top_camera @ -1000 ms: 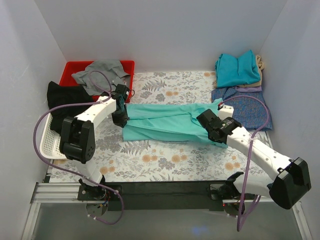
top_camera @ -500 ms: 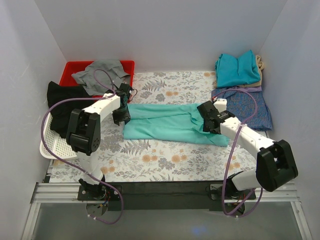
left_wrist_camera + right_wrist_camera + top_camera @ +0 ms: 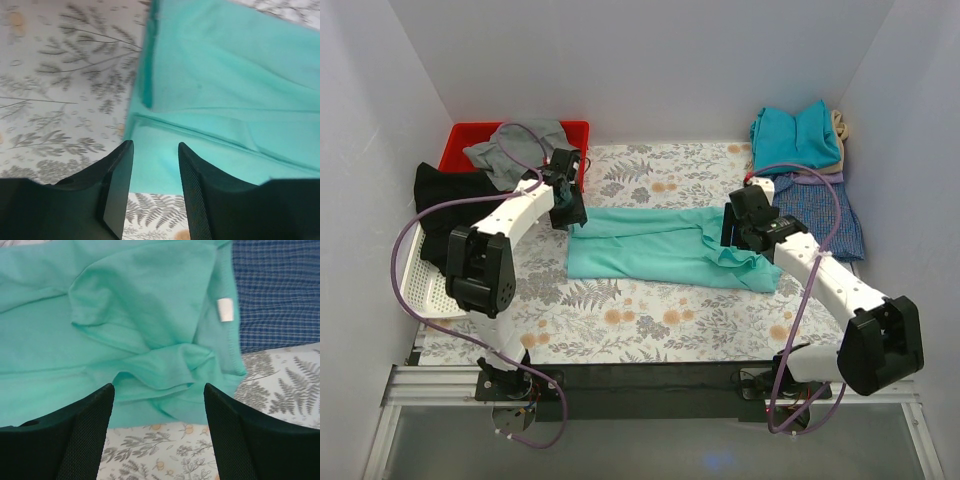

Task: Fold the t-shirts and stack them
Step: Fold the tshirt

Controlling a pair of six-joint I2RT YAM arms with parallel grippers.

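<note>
A mint-green t-shirt (image 3: 660, 245) lies folded lengthwise across the middle of the floral cloth. My left gripper (image 3: 568, 214) hovers at its left end, open, with the shirt's hem (image 3: 225, 75) below the empty gap between my left gripper's fingers (image 3: 155, 146). At the shirt's bunched right end hangs my right gripper (image 3: 733, 238), open and empty above the rumpled sleeve (image 3: 140, 305), as the right gripper (image 3: 159, 390) shows in its wrist view. At the back right are a folded teal-blue shirt (image 3: 795, 135), a beige one (image 3: 839, 125) and a blue check shirt (image 3: 817, 215), the check one (image 3: 280, 290) touching the mint shirt's collar end.
A red bin (image 3: 460, 135) at the back left holds a grey garment (image 3: 520, 143). A black garment (image 3: 450, 192) lies over a white basket (image 3: 420, 285) at the left edge. White walls close in the left, back and right sides.
Both grippers have opened and let go of the mint shirt, then drawn back toward the far side. The shirt's folded edge now lies flat on the cloth.
</note>
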